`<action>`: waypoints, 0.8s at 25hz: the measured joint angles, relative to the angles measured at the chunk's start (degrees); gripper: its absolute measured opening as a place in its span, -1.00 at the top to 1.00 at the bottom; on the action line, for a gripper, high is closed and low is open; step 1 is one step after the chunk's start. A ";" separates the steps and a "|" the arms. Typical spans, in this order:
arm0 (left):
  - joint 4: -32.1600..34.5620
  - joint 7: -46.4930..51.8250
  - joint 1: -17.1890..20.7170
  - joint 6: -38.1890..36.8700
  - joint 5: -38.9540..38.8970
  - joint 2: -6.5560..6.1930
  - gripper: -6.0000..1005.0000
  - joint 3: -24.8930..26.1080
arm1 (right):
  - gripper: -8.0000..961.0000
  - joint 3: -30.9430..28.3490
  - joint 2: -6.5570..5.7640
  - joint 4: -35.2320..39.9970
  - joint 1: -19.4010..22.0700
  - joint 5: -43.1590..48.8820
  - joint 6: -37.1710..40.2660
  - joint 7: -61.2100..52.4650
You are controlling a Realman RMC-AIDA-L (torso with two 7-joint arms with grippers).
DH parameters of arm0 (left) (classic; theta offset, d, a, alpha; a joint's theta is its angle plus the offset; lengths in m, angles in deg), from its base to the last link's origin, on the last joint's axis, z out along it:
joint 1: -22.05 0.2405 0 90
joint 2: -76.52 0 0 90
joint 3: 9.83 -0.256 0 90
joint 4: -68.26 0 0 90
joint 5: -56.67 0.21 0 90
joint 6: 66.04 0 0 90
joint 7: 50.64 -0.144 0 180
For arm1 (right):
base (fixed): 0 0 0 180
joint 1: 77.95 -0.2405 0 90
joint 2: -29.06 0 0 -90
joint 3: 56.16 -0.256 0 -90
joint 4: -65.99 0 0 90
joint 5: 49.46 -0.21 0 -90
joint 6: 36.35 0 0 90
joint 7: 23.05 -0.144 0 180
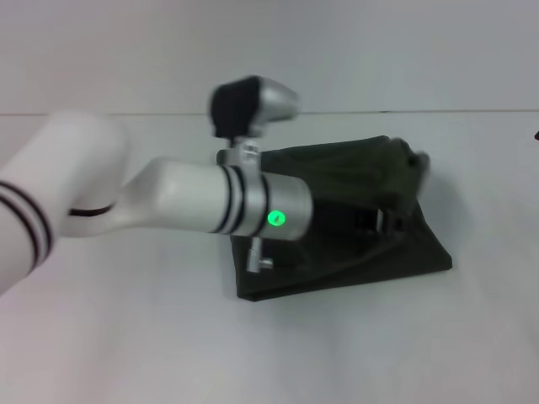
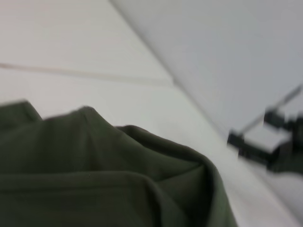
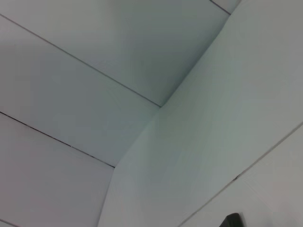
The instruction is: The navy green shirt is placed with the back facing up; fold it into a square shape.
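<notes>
Head view: the navy green shirt (image 1: 354, 210) is seen lying on the white desk (image 1: 126, 337), right of centre, folded into a compact block with a raised bunch at its far right corner. The left arm (image 1: 194, 202) is extended across from the left, its left tool (image 1: 379, 220) over the shirt; how far it is open cannot be told.

Left wrist view: folded shirt cloth (image 2: 94, 175) is seen close below, resting on the desk (image 2: 71, 47).

Right wrist view: white wall panels (image 3: 142, 94) are shown; a black fingertip of the right tool is seen at the bottom edge
</notes>
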 joint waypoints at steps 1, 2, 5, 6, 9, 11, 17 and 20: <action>-0.04 0.35 -0.57 0.46 -0.07 0.00 0.93 -1.49 | -0.64 0.00 -0.02 0.00 0.05 0.02 0.07 0.00; 0.48 0.68 -0.86 0.62 -0.09 -0.01 0.92 -2.47 | -0.64 -0.01 -0.06 -0.01 0.09 0.02 0.11 0.01; 4.02 0.79 0.36 -0.11 -0.13 0.01 0.81 -3.67 | -0.64 -0.01 -0.13 -0.01 0.13 0.03 0.17 0.02; 5.60 0.77 1.22 -0.72 -0.13 0.00 0.77 -4.02 | -0.64 -0.01 -0.14 -0.01 0.13 0.03 0.17 0.03; 9.51 0.45 3.86 -4.49 -0.15 -0.36 0.40 -3.32 | -0.63 -0.01 -0.24 -0.02 0.08 0.03 -0.04 0.03; 13.65 0.03 7.55 -9.84 -0.17 -0.68 0.18 0.67 | -0.63 0.03 -0.45 -0.01 -0.01 0.21 0.04 -0.08; 18.91 3.12 18.17 -25.02 0.18 -1.60 -0.11 20.51 | -0.63 2.97 -1.77 0.65 -2.16 5.39 2.04 -1.16; 17.34 5.81 20.91 -29.50 0.49 -4.12 -0.25 25.61 | -0.62 6.63 -3.03 0.74 -5.33 10.17 3.87 -3.17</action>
